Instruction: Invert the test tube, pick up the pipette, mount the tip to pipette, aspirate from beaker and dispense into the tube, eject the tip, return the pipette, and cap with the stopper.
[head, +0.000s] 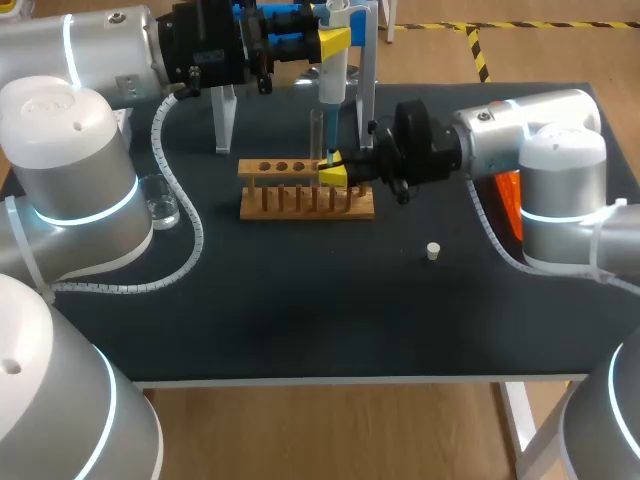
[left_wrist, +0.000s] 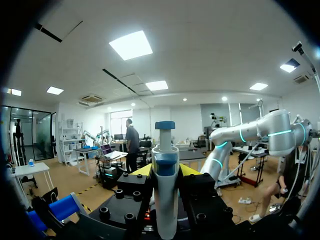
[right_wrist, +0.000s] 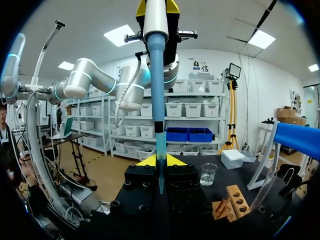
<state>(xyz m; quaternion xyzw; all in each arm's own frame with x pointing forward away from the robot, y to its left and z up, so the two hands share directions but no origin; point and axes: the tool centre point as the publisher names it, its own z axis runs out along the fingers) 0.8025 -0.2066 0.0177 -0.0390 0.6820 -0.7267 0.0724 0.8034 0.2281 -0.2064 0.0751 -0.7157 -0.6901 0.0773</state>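
pipette (head: 332, 85) with tip, clamped by our left end effector (head: 335, 42), hangs with its tip gripped by our right end effector (head: 333, 170); ejecting, returning, capping seemingly remain.

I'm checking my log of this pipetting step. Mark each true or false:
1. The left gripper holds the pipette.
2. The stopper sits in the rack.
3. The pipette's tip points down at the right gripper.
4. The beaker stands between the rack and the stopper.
1. True: the left gripper grips the pipette, which hangs upright.
2. False: the stopper lies on the table, to the right of the rack.
3. True: the tip ends between the yellow fingers of the right gripper.
4. False: the beaker stands on the table to the left of the rack.
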